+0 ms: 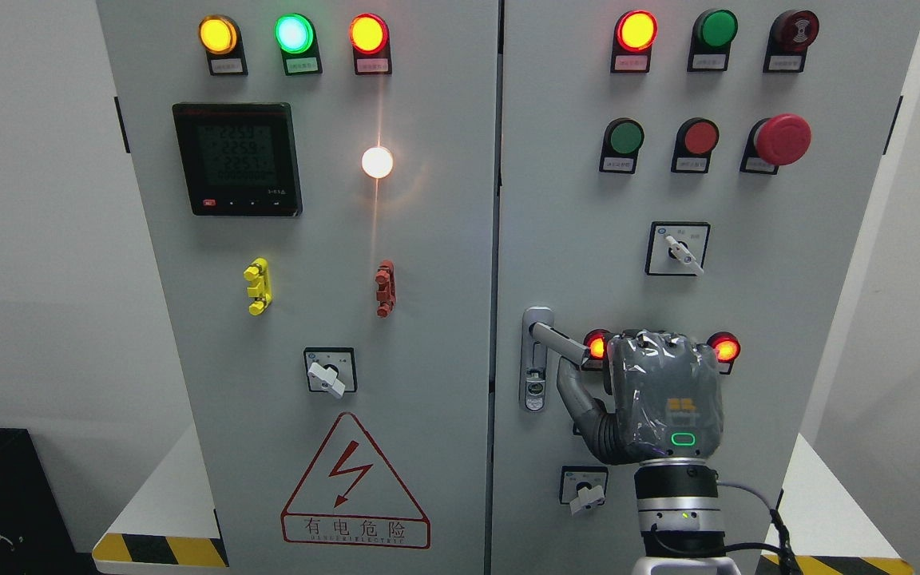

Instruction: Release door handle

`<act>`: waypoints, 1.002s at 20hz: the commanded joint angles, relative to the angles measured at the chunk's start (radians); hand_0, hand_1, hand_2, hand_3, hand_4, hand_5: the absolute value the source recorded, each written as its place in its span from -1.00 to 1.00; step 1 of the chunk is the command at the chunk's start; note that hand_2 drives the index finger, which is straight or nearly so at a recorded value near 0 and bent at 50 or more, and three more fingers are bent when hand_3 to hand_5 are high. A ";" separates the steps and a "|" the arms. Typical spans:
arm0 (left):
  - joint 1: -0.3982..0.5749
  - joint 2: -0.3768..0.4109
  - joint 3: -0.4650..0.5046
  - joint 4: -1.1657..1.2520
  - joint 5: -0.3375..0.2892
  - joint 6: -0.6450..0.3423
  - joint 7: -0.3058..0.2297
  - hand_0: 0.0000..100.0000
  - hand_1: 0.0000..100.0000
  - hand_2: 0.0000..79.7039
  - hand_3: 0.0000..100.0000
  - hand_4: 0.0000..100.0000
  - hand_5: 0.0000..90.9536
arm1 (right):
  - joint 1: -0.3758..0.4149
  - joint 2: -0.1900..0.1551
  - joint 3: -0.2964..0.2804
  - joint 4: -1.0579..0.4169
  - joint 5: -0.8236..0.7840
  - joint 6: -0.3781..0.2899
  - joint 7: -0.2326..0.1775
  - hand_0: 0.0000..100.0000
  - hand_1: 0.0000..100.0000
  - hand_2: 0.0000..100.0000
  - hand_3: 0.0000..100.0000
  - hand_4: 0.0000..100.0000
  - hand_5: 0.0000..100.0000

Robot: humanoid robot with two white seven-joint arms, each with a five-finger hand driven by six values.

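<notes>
An industrial electrical or test lab: a tall grey control cabinet (428,319) carries lit indicator lamps (294,33), a digital power meter (236,158), rotary selector switches (331,372), a red emergency-stop button (782,139) and a high-voltage warning triangle (354,483), with yellow-black hazard tape (160,549) along its base and plain white walls (29,239) around.

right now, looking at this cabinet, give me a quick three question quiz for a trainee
1. True or false: the right hand is at the door handle on the right door.
2. Which top-row lamp on the left door is lit green: A left, B middle, C right?
3. What large red control is mounted at the right door's upper right?

Key
1. True; its thumb touches the handle's lever.
2. B, the green lamp.
3. The emergency stop button.
</notes>
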 commanded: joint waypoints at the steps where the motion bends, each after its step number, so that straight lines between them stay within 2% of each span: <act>1: 0.017 0.000 0.000 0.002 -0.001 -0.001 0.000 -0.76 0.11 -1.00 -1.00 -1.00 -1.00 | 0.000 0.000 -0.002 -0.003 -0.001 -0.001 0.004 0.05 -0.36 0.84 1.00 1.00 0.95; 20: 0.017 0.000 0.000 0.000 0.001 -0.001 0.000 -0.76 0.11 -1.00 -1.00 -1.00 -1.00 | -0.005 0.000 -0.003 -0.003 -0.001 0.001 0.001 0.04 -0.38 0.84 1.00 1.00 0.94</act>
